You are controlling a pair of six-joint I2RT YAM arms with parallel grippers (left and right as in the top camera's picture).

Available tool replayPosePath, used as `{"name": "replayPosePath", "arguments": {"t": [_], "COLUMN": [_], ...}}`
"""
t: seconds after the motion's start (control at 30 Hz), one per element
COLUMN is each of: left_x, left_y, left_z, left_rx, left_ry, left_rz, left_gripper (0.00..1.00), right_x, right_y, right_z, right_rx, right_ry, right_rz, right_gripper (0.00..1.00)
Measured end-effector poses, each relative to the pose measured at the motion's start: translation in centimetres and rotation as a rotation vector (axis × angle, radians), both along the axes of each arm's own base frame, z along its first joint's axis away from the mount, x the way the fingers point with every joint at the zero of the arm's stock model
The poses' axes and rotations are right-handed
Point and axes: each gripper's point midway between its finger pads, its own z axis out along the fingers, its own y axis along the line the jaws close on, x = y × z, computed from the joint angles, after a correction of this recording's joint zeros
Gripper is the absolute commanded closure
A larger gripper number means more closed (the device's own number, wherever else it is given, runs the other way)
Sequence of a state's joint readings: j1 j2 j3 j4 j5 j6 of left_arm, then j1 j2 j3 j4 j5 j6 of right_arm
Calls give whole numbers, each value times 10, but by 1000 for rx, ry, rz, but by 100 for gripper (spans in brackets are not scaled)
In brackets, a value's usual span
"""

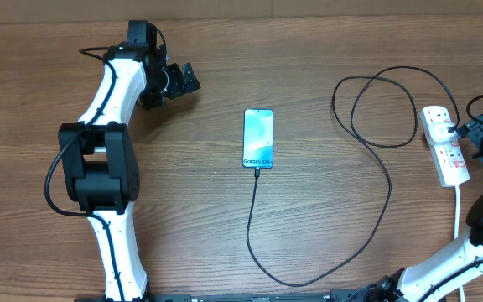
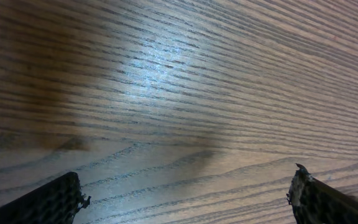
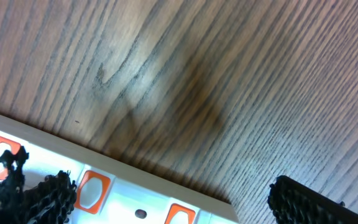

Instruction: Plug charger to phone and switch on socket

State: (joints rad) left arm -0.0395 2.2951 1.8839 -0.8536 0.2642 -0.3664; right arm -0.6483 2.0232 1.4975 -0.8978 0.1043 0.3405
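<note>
Overhead and wrist views of a wooden surface (image 1: 325, 50). The phone (image 1: 258, 138) lies flat near the centre, screen up and lit turquoise, with its long axis running near to far. The charger (image 1: 251, 210) meets the phone's near edge. From there it runs toward the near side, sweeps right, and curls in loops toward the socket (image 1: 445, 144). The socket lies at the far right, and its white cord (image 1: 458, 210) trails toward the near edge.

The left gripper (image 2: 188, 205) hovers over bare wood at the far left, well apart from the phone, with its jaws wide and holding nothing. The right gripper (image 3: 179, 199) is at the socket with its jaws also wide. One finger lies over the strip beside a red switch (image 3: 91, 190). The position of the switch cannot be told.
</note>
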Motion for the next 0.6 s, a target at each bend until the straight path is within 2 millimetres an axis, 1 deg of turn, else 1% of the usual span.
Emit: {"name": "replayPosePath", "arguments": {"t": [0.37,0.6], "left_x": [0,0], "left_y": [0,0], "left_z": [0,0], "left_rx": [0,0], "left_ry": [0,0], "left_rz": [0,0], "left_gripper": [0,1], "right_x": [-8,-10], "right_y": [6,1], "right_z": [-2,-1], "right_rx": [25,-3], "right_ry": [32,44], "right_rz": [1,-23], "right_gripper": [0,0]}}
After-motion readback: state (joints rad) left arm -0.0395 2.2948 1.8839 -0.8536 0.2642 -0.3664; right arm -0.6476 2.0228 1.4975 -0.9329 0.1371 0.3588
